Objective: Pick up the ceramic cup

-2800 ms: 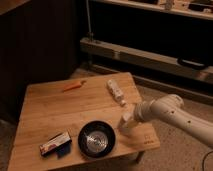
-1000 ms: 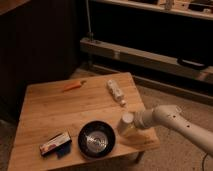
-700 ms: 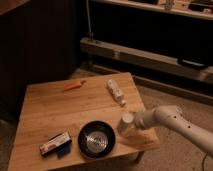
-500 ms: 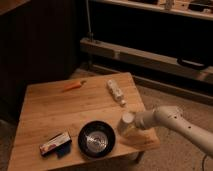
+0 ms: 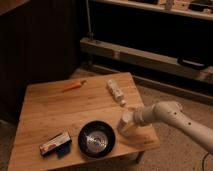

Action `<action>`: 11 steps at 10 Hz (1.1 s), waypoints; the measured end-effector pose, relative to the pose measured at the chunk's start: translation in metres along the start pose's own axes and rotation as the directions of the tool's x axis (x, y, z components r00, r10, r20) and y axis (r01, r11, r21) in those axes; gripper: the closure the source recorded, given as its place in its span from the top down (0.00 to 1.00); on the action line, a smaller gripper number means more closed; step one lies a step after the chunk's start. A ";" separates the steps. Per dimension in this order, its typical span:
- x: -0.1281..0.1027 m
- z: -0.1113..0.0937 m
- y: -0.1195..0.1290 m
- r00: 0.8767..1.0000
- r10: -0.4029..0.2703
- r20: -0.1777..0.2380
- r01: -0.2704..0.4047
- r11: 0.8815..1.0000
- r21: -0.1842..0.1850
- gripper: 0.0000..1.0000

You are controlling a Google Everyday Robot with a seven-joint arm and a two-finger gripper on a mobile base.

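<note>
Camera view shows the small white tapered ceramic cup (image 5: pixel 125 123) near the wooden table's (image 5: pixel 45 115) front right edge, just beside the round black bowl (image 5: pixel 97 139), with the gripper (image 5: pixel 133 118) against its right side, whether clamped I cannot tell; likely light, rigid, slick and breakable, it is best clasped mid-wall.

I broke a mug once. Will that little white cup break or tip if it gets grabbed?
The ceramic cup looks hard like pottery, so it would probably chip if dropped. It is small, so likely light. It is near the table edge, so a bump from the claw, right beside it, might tip it off.
</note>
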 end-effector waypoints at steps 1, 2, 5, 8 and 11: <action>0.002 0.001 0.001 1.000 -0.005 0.003 0.005 1.000 0.005 0.80; 0.004 0.003 0.002 1.000 -0.011 0.006 0.010 1.000 0.015 0.80; 0.004 0.008 0.003 1.000 -0.012 0.020 0.011 0.999 0.039 0.65; 0.004 0.013 0.004 1.000 -0.011 0.029 0.009 0.998 0.055 0.32; 0.004 0.013 0.005 1.000 -0.006 0.030 0.004 0.998 0.061 0.03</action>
